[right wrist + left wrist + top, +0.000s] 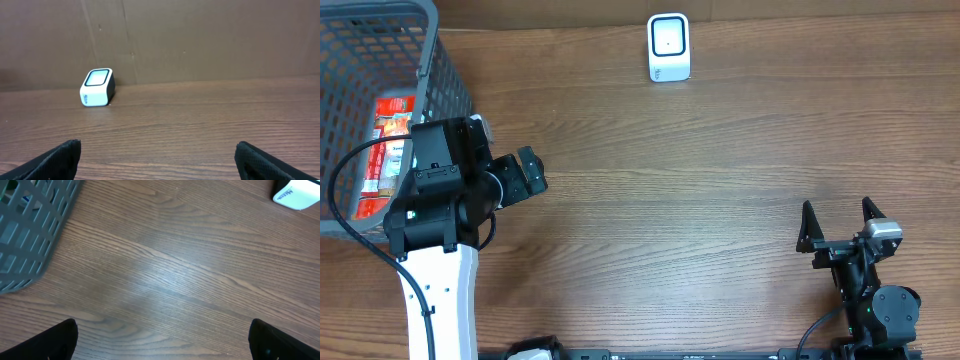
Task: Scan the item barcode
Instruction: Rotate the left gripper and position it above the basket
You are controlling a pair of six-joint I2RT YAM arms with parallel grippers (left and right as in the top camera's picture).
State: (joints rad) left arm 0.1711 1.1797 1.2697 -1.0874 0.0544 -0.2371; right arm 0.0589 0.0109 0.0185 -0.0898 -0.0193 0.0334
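Well back at the far edge of the table [720, 170], close under the brown wall: the white scanner [669, 47], upright, window tilted upward. Far left of the scanner, filling the table's left corner: a grey mesh basket [445, 70], with the red item [388, 140] lying inside, seen through the mesh. Left of the scanner and nearer, just beside the basket's right wall: the left gripper [528, 172], jaws spread wide, holding nothing. Right of the scanner and much nearer, by the near edge: the right gripper [837, 215], jaws also wide apart, nothing between them. Between the scanner and both grippers: a broad stretch of bare wood, open room on every side.
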